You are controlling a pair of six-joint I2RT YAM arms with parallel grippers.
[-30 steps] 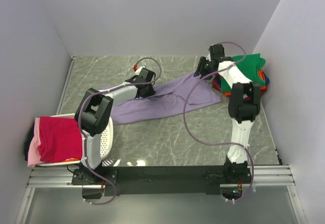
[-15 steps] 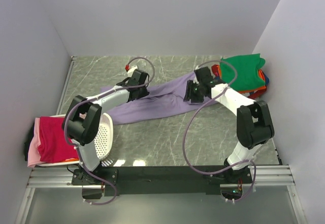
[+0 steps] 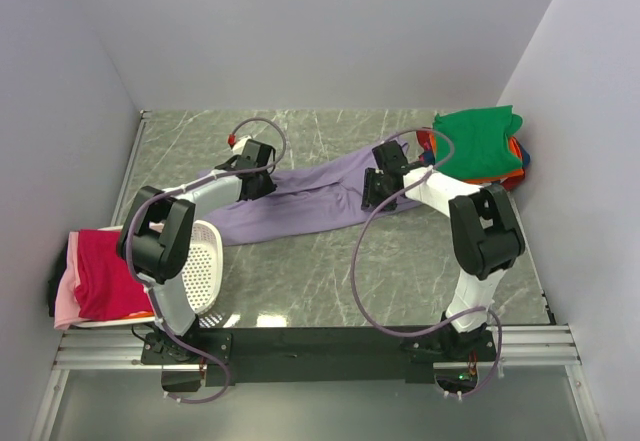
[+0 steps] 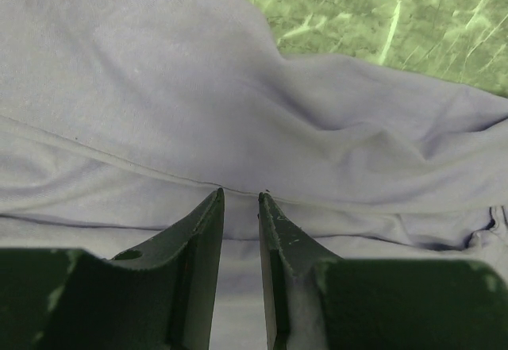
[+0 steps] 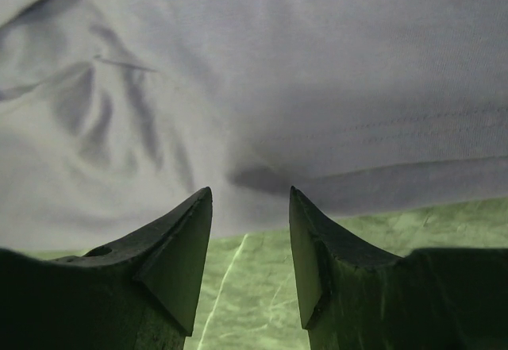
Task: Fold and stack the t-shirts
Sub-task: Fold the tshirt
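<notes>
The lavender t-shirt (image 3: 310, 201) lies stretched across the middle of the counter (image 3: 400, 271), with the left pincer (image 4: 240, 195) narrowly parted over a seam and the right pincer (image 5: 250, 193) wider at the hem, apparently placed to grip opposite ends for folding.

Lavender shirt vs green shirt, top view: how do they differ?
The lavender shirt lies stretched out and wrinkled mid-table; the green shirt is folded compact. The lavender shirt lies directly on the table; the green shirt tops a stack of other shirts at the far right. Both are plain-coloured cloth.
</notes>
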